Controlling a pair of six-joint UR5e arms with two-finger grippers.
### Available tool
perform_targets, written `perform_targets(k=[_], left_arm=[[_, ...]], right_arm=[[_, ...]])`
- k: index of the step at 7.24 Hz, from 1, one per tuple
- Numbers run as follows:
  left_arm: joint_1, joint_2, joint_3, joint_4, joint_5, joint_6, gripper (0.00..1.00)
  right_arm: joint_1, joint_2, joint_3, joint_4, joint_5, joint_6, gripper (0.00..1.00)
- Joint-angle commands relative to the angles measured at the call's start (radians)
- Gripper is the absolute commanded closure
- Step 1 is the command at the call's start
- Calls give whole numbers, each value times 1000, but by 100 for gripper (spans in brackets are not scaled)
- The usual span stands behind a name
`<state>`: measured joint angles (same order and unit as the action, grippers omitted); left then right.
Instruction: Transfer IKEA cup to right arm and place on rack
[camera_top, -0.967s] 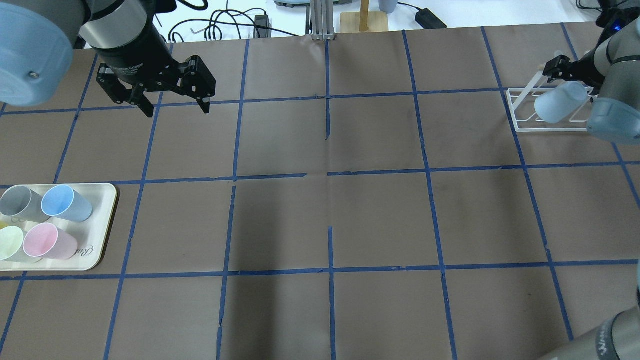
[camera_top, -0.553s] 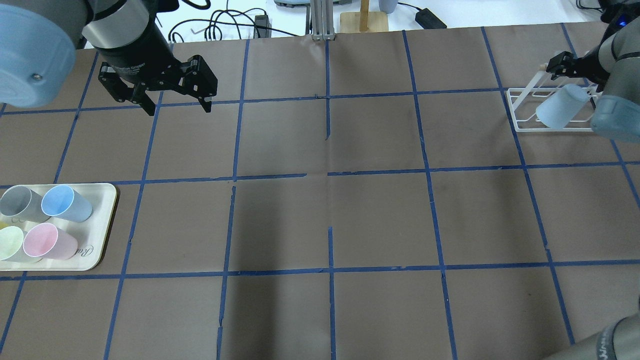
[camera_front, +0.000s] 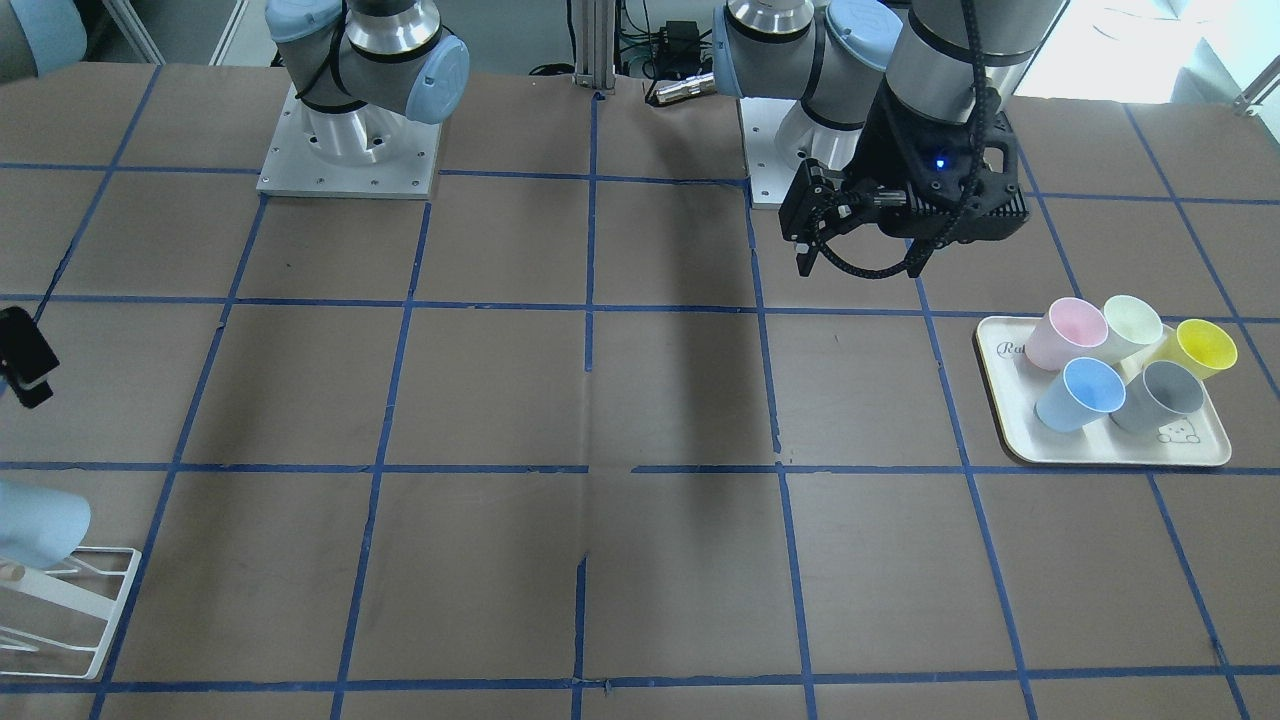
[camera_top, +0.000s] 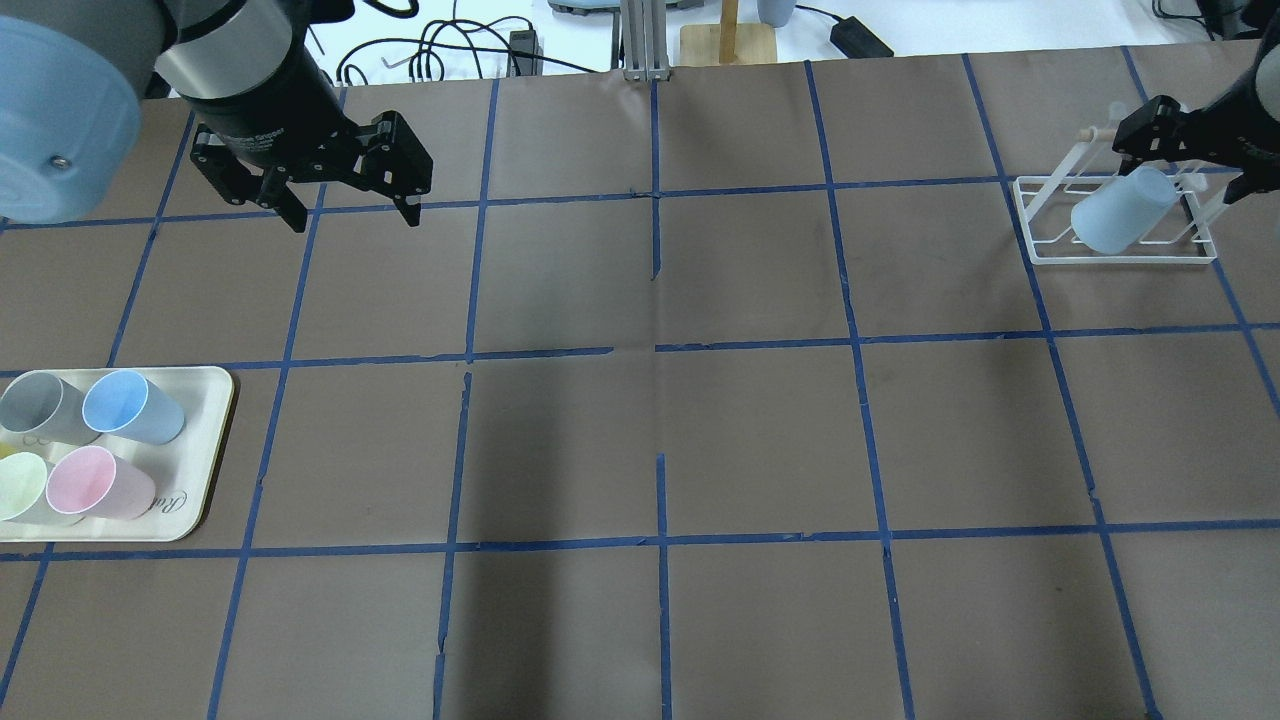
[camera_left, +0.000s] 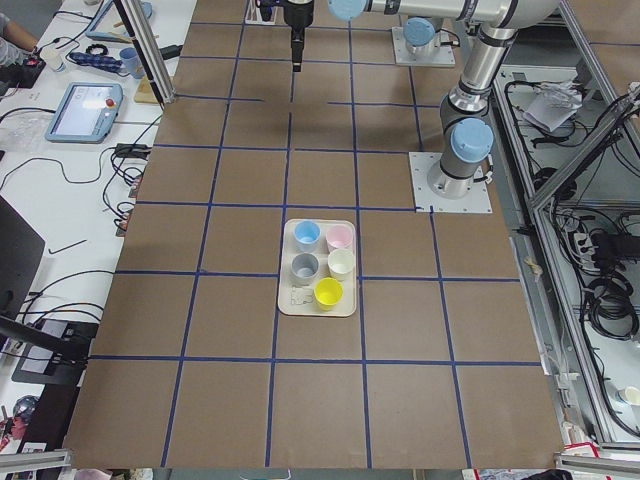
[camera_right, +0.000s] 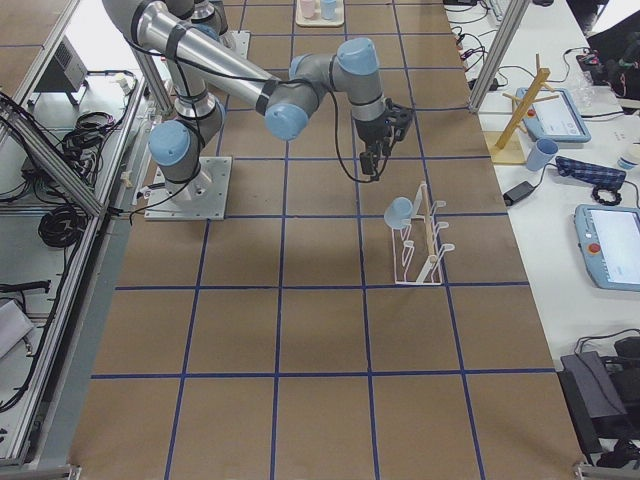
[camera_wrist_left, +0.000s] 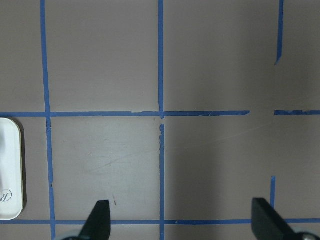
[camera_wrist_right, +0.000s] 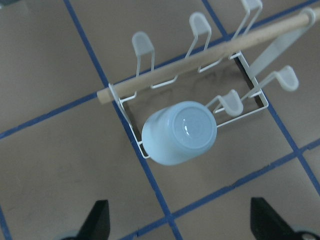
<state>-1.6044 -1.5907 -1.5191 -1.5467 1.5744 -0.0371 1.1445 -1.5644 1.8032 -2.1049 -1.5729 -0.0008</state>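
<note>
my right gripper (camera_wrist_right: 182, 220) hangs spread and empty above the ikea cup (camera_wrist_right: 179, 131). the cup sits upside down and tilted over a peg of the white wire rack (camera_wrist_right: 200, 52), its base towards me. i judge it a light, stiff, smooth plastic tumbler, likely slippery; to retake it i'd pinch across the tapered wall near the base. the brown papered table (camera_top: 760, 430) is flat, gridded with blue tape. far across, my left gripper (camera_top: 355, 220) hovers spread, holding nothing, short of the cream tray (camera_top: 200, 480) of cups.

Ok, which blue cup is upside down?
The pale blue cup hung base-up on the white rack; its twin sits mouth-up on the tray.
</note>
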Motion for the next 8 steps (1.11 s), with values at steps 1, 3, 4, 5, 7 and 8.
perform_targets(k=[1, 3, 4, 5, 7, 8], left_arm=[[0, 2, 0, 4, -1, 0, 0], [0, 3, -4, 4, -1, 0, 0], [0, 3, -6, 4, -1, 0, 0], [0, 3, -9, 4, -1, 0, 0], [-2, 6, -7, 4, 1, -1, 0], [-6, -6, 11, 4, 1, -9, 0]], right_arm=[[42, -120, -19, 292, 13, -13, 0], [185, -120, -106, 478, 13, -4, 0], [249, -121, -128, 555, 16, 2, 0], [317, -118, -136, 569, 14, 2, 0], [397, -112, -134, 577, 31, 2, 0], [408, -118, -139, 636, 27, -13, 0]])
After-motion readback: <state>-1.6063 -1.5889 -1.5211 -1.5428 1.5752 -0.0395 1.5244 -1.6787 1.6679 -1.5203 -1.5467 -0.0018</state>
